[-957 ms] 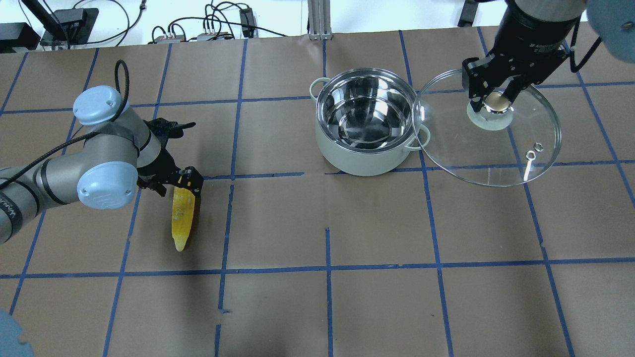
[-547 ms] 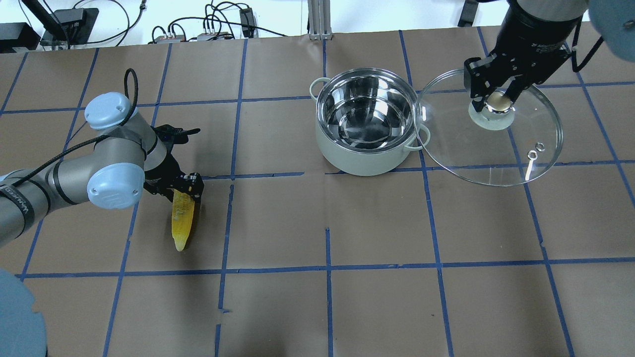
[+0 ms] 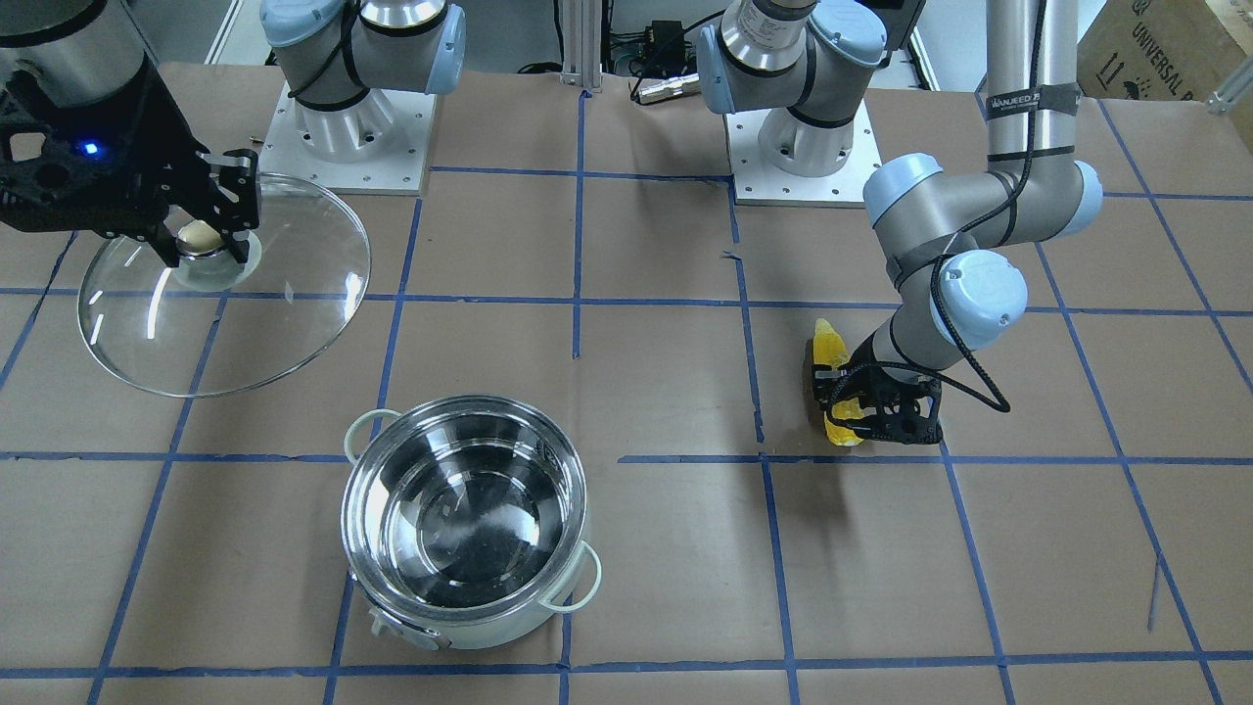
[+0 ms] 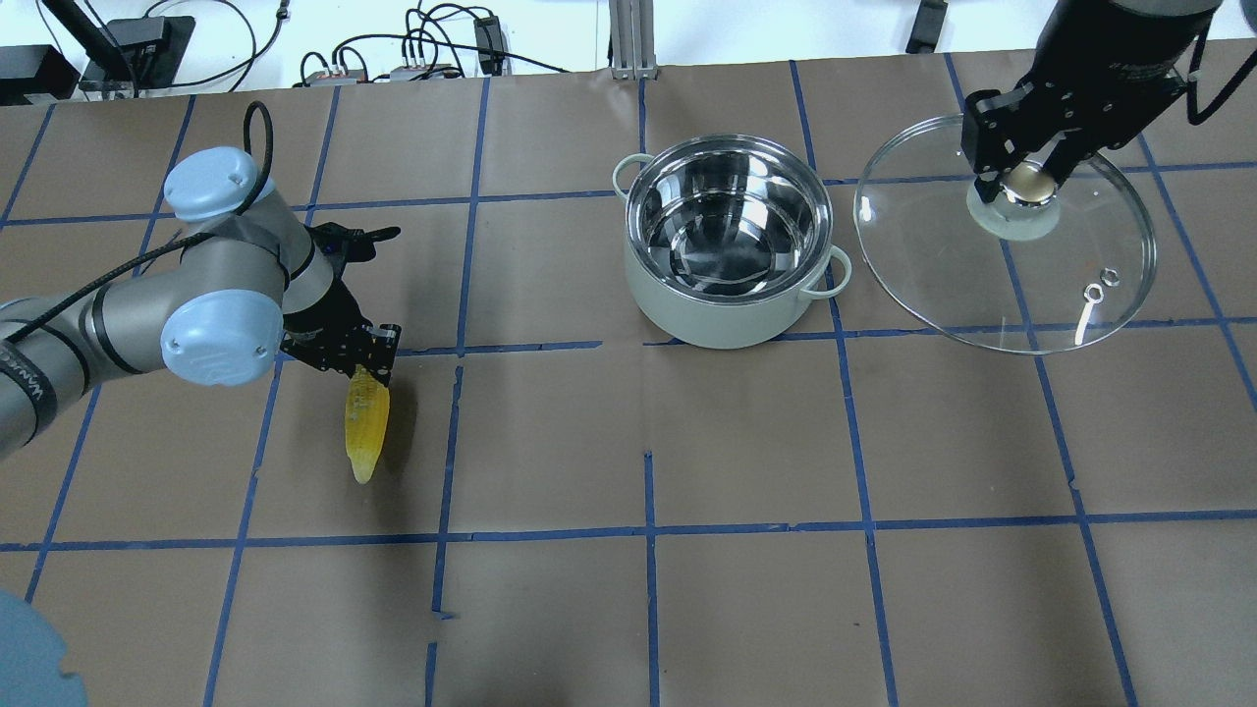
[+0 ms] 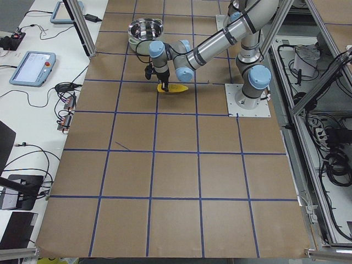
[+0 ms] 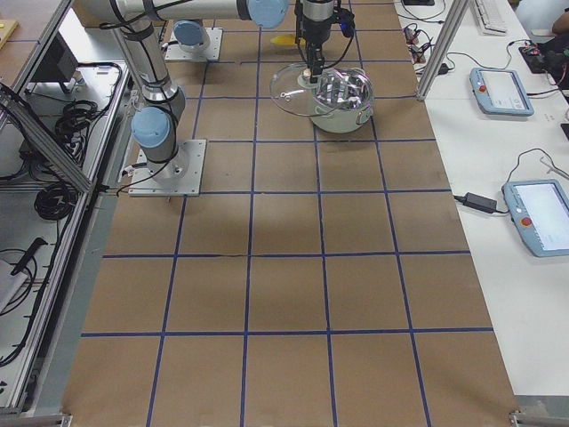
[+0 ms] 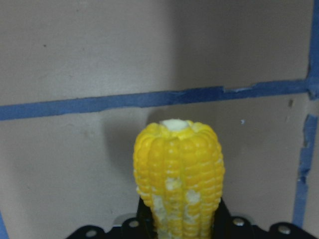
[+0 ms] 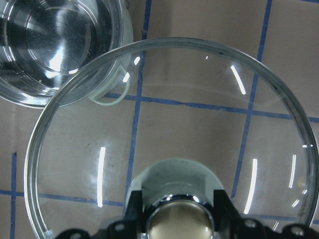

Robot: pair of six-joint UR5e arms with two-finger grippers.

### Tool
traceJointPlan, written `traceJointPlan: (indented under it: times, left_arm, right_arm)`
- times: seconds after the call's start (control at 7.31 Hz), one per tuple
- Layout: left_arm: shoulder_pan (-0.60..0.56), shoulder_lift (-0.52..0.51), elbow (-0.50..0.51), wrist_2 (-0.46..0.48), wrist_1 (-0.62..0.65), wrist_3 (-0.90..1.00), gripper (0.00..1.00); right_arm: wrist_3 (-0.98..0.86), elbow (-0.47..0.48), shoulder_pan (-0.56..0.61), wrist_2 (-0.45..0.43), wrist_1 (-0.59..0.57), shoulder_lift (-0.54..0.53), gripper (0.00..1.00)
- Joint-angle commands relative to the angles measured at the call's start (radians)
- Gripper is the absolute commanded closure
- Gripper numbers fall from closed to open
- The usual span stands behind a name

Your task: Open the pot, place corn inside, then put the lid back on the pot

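The open pot [image 4: 725, 241] stands at mid-table, shiny and empty inside; it also shows in the front view [image 3: 465, 519]. My right gripper [image 4: 1021, 175] is shut on the knob of the glass lid [image 4: 982, 285] and holds it in the air right of the pot, clear of its rim. The right wrist view shows the lid [image 8: 174, 124] with the pot [image 8: 50, 45] beyond it. My left gripper [image 4: 358, 355] is shut on the thick end of the yellow corn [image 4: 365, 427], which hangs just above the table. The left wrist view shows the corn [image 7: 179, 174] between the fingers.
The two arm bases [image 3: 338, 127] [image 3: 798, 137] stand at the robot's edge of the brown, blue-taped table [image 4: 648, 589]. Cables and boxes [image 4: 422, 54] lie beyond the far edge. Tablets [image 6: 502, 89] sit on a side bench.
The right gripper has carried the lid further right, away from the pot. The left gripper has closed on the corn's thick end and raised it slightly.
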Motion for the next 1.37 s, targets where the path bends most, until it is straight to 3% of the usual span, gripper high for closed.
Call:
traceJointPlan:
  times: [0.0,0.41,0.55,0.96,1.23]
  left_arm:
    - [-0.141,-0.012,0.2,-0.002,-0.17,-0.142,0.89]
    - [-0.319,-0.122,0.487,-0.033,-0.227,-0.189,0.89]
    - [-0.354,-0.171,0.576,-0.085,-0.241,-0.288,0.89]
    - [-0.491,-0.353,0.829,-0.107,-0.266,-0.509,0.89]
    - [-0.519,-0.439,0.922,-0.107,-0.275,-0.535,0.89]
  right_arm:
    - [-0.01,-0.014,0.002,-0.036,-0.002,0.013,0.56]
    - [-0.038,0.028,-0.003,-0.039,-0.005,0.026,0.59]
    - [-0.041,0.036,-0.003,-0.036,-0.006,0.027,0.59]
    - [-0.042,0.045,-0.006,-0.033,-0.033,0.032,0.59]
    - [-0.044,0.059,-0.006,-0.004,-0.034,0.024,0.58]
